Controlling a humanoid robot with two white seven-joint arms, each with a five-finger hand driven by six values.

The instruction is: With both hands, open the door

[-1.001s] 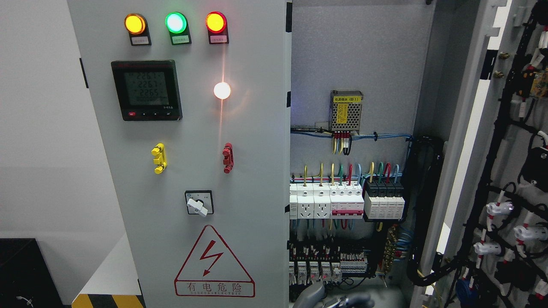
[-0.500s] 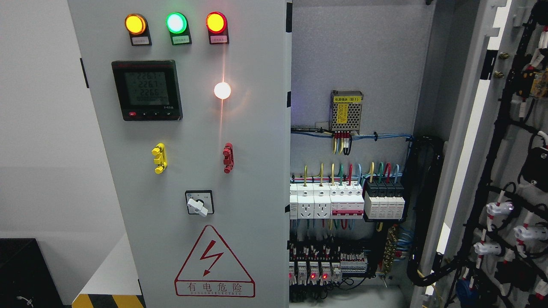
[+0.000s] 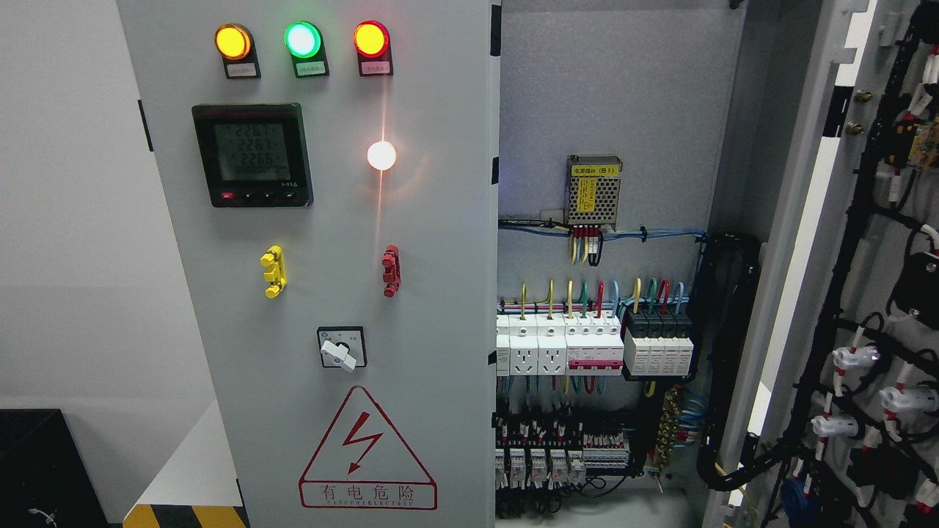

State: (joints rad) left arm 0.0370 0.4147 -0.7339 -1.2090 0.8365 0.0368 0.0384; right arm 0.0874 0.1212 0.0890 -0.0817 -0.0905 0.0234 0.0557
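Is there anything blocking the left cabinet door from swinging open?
Nothing visible blocks the left door. The floor at its foot and the black box at lower left lie off to its side. Neither hand is in view.

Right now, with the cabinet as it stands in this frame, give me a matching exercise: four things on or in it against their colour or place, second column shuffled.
Things:
1. left lamp in the top row
2. middle lamp in the top row
3. warning triangle
4. meter with a screen

Colour or place:
A. green
B. low on the left door, below the rotary switch
C. yellow
D. black frame, under the lamps

Pairs: 1-C, 2-A, 3-B, 4-D

No robot hand shows in this view.
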